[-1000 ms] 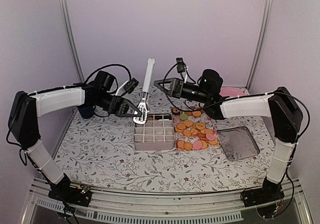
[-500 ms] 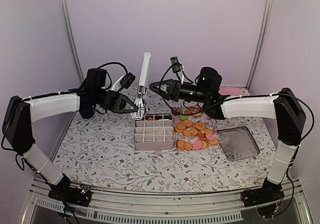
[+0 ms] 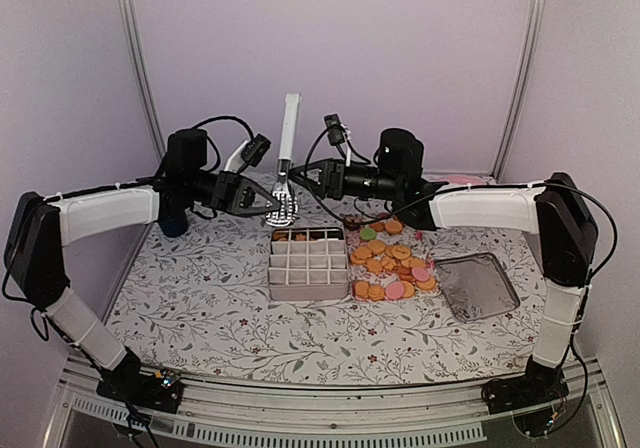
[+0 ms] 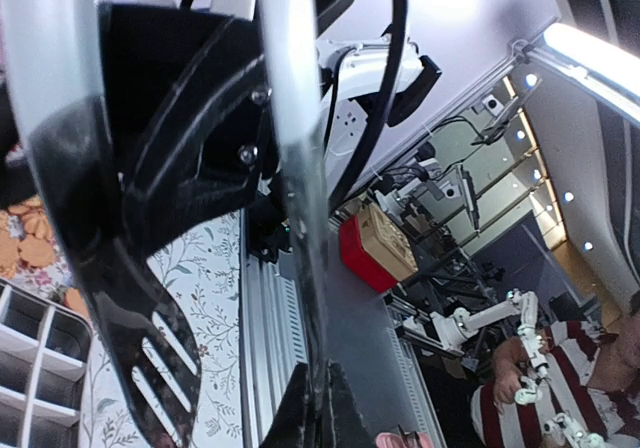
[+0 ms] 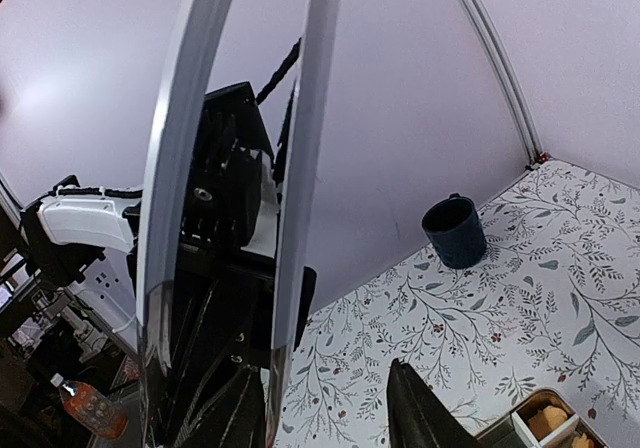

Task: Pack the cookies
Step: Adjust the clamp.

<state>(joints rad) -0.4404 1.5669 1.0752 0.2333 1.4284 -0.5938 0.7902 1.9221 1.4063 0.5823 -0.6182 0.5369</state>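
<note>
The cookies [image 3: 388,263] lie in a loose orange and pink pile on the table, right of a white divided box [image 3: 308,266]; a few cookies sit in its far row. My left gripper [image 3: 268,206] is shut on a pair of tongs [image 3: 287,158], white handle pointing up, held above the box's far edge. In the left wrist view the tongs [image 4: 300,198] run up from my shut left gripper [image 4: 322,408]. My right gripper [image 3: 305,176] hovers just right of the tongs. In the right wrist view my right gripper [image 5: 325,413] is open, one tongs arm [image 5: 305,168] rising beside its left finger.
An open metal tin [image 3: 478,286] lies right of the cookie pile. A pink plate [image 3: 463,182] sits at the back right. A dark blue mug [image 3: 172,220] stands at the back left, mug [image 5: 455,230] also in the right wrist view.
My left gripper has lifted the tongs and swung them more upright. My right gripper has moved left up to the tongs and its jaws have narrowed.
</note>
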